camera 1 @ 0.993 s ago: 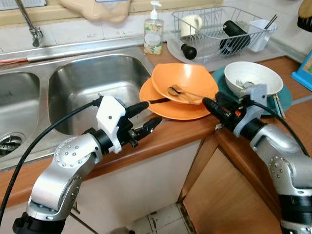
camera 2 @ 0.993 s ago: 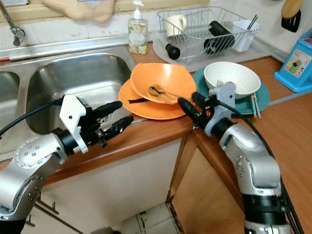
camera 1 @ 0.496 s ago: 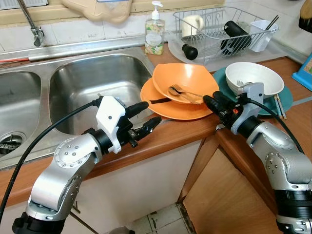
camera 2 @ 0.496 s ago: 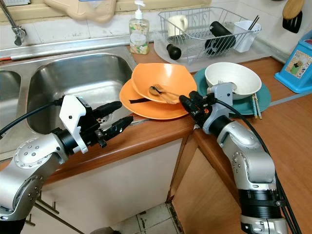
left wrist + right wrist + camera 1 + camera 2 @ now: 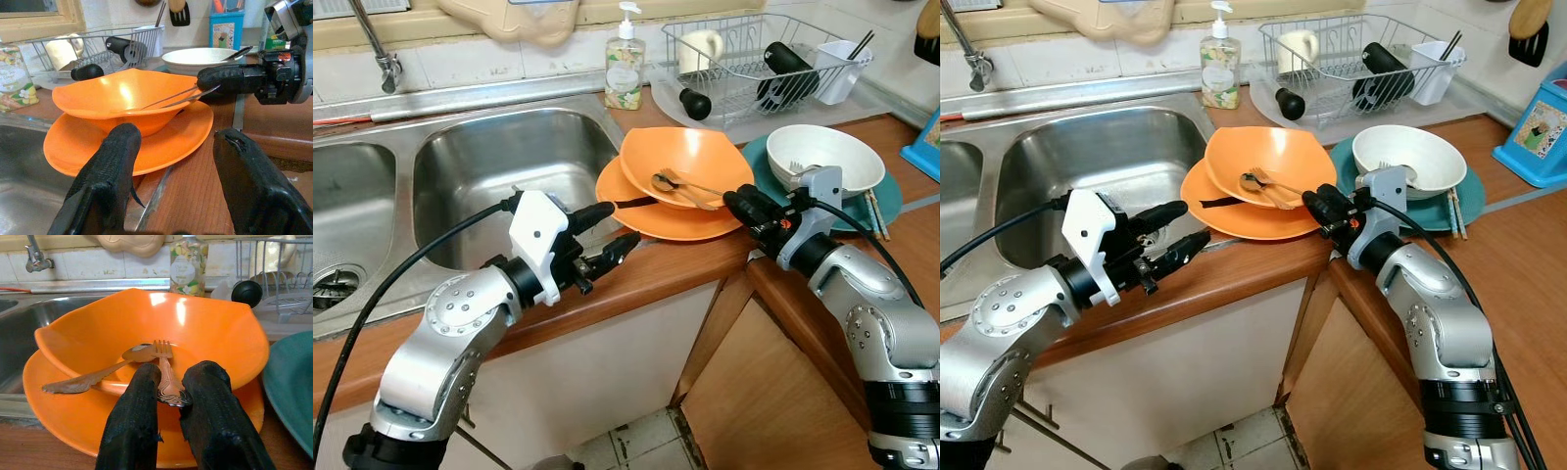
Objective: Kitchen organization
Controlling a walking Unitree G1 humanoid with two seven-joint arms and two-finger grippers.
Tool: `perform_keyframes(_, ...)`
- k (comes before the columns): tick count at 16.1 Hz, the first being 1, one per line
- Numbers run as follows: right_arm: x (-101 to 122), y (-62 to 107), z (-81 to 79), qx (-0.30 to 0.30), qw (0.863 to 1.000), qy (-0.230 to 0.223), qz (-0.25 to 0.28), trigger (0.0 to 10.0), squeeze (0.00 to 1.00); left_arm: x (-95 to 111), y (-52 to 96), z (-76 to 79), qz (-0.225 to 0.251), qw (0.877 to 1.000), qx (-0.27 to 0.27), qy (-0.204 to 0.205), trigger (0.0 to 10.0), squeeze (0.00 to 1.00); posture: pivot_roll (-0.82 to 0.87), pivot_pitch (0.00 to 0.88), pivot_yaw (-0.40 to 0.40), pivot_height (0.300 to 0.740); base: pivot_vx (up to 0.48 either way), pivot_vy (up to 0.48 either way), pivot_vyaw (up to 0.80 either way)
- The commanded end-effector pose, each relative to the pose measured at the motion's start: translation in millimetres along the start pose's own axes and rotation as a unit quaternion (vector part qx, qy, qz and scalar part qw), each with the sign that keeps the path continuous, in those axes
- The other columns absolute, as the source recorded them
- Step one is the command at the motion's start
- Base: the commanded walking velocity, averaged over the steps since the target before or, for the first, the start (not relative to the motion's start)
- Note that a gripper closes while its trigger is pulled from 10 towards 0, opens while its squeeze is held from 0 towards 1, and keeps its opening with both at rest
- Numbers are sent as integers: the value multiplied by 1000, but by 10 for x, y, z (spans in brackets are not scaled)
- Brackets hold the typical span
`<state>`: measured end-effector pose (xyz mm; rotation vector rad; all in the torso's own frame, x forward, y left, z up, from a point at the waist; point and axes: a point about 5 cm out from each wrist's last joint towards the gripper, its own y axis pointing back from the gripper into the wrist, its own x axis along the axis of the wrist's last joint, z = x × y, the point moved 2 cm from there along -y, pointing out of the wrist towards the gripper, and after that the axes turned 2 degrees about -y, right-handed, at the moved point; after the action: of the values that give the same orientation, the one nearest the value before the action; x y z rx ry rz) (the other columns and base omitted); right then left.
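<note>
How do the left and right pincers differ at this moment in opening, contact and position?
The left pincer is open and holds nothing; the right pincer has closed on the fork handle. The left hangs over the counter edge near the sink; the right reaches to the orange bowl. Both point toward the orange dishes.

Left end effector fingers spread apart; right end effector fingers pinched close.

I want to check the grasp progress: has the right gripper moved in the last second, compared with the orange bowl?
Yes. The right gripper has crept forward toward the orange bowl, and its fingers now close on the handle of the fork lying in it.
</note>
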<state>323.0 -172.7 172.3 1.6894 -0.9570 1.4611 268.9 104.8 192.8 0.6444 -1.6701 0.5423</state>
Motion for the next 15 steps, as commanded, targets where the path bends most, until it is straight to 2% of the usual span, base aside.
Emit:
perform_keyframes(1, 193, -20, 34, -9, 999, 25, 27, 0, 0, 29, -29, -9, 0, 1000, 0, -20, 10000, 0, -76, 0, 2, 740, 0, 0, 0)
perform_keyframes(3, 418, -22, 48, -25, 997, 43, 60, 0, 0, 69, -96, -42, 1, 999, 2, -50, 10000, 0, -74, 0, 4, 740, 0, 0, 0)
perform_keyframes(4, 442, -21, 39, -25, 997, 50, 62, 0, 0, 80, -109, -48, 4, 999, 2, -51, 10000, 0, -85, 0, 25, 740, 0, 0, 0)
perform_keyframes(5, 490, -20, 9, -24, 995, 68, 62, 0, 0, 101, -148, -52, 4, 997, -6, -70, 10000, 0, -88, 0, 34, 740, 0, 0, 0)
perform_keyframes(7, 502, -22, -20, -23, 992, 116, 44, 0, 0, 125, -210, -66, 9, 996, -4, -93, 10000, 0, -90, 0, 41, 740, 0, 0, 0)
perform_keyframes(8, 579, -29, -78, -11, 992, 109, 60, 0, 0, 181, -265, -108, 23, 991, 10, -134, 10000, 0, -86, 0, 40, 740, 0, 0, 0)
perform_keyframes(9, 602, -30, -94, -6, 992, 107, 65, 0, 0, 195, -281, -119, 27, 989, 14, -144, 10000, 0, -83, 0, 38, 740, 0, 0, 0)
perform_keyframes(10, 635, -34, -147, 9, 992, 106, 71, 0, 0, 227, -316, -143, 32, 983, 21, -178, 10000, 0, -81, 0, 36, 740, 0, 0, 0)
perform_keyframes(12, 632, -53, -390, 76, 989, 108, 67, 0, 0, 259, -414, -173, 33, 965, 20, -259, 10000, 0, -79, 0, 34, 740, 0, 0, 0)
perform_keyframes(13, 615, -55, -438, 89, 988, 112, 62, 0, 0, 254, -430, -176, 29, 962, 18, -272, 10000, 0, -79, 0, 34, 740, 0, 0, 0)
perform_keyframes(14, 556, -63, -574, 123, 984, 121, 46, 0, 0, 220, -483, -200, 20, 952, 15, -305, 10000, 0, -79, 0, 35, 740, 0, 0, 0)
perform_keyframes(15, 534, -67, -636, 137, 982, 121, 41, 0, 0, 205, -506, -209, 18, 948, 13, -317, 8941, 0, -81, 0, 38, 740, 0, 0, 0)
